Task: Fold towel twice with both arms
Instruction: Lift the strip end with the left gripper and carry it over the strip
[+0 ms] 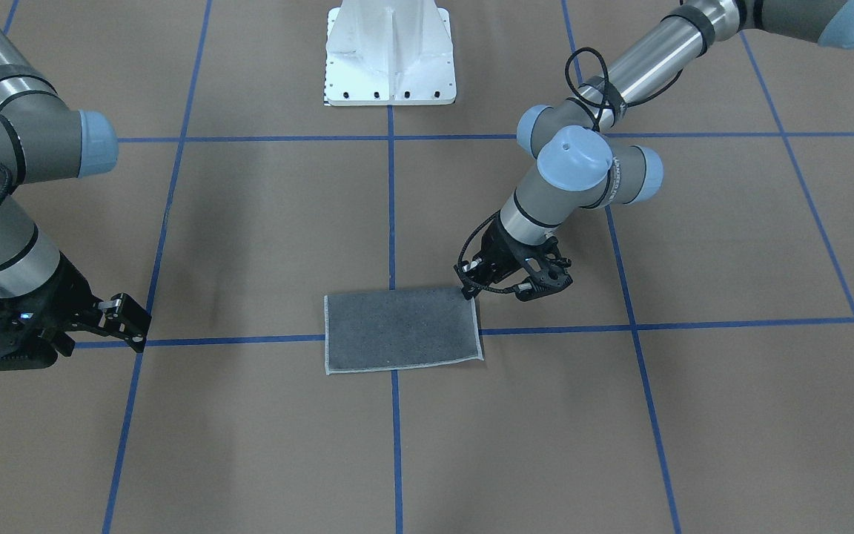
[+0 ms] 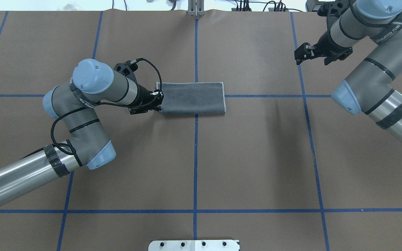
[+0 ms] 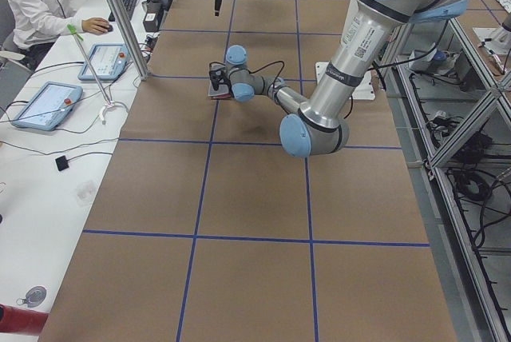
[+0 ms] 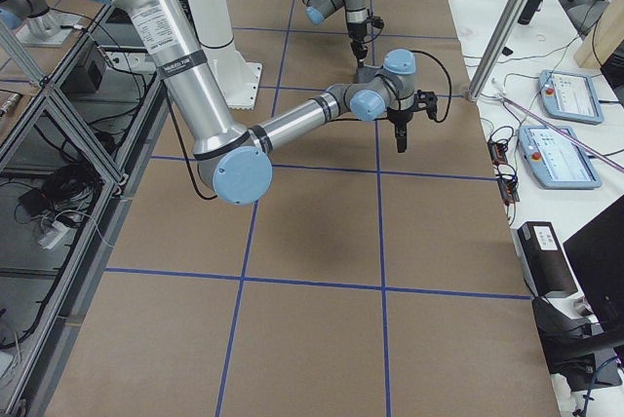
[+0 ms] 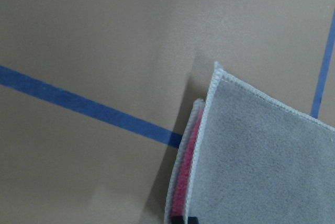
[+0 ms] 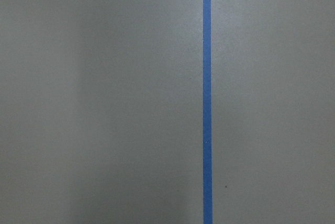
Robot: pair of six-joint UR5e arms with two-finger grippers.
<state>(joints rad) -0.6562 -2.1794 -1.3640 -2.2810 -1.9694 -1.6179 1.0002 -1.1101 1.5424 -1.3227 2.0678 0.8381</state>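
Observation:
The towel [image 1: 401, 330] lies flat mid-table, folded into a rectangle with its dark grey face up [image 2: 192, 98]. My left gripper [image 1: 471, 291] sits at the towel's short edge on my left side [image 2: 159, 101], low on the table, and looks shut on that edge. In the left wrist view the towel [image 5: 261, 166] shows a pink inner layer between its grey stitched edges, with black fingertips [image 5: 179, 219] at the bottom. My right gripper [image 1: 134, 322] hangs apart from the towel, far to my right [image 2: 300, 55]. Its fingers look open and empty.
The brown table cover carries a grid of blue tape lines [image 2: 195, 157]. The white pedestal base [image 1: 390, 55] stands at the robot's side. A side table with tablets [image 3: 44, 106], a metal post [image 3: 120, 22] and a seated operator [image 3: 40, 6] runs along the far edge.

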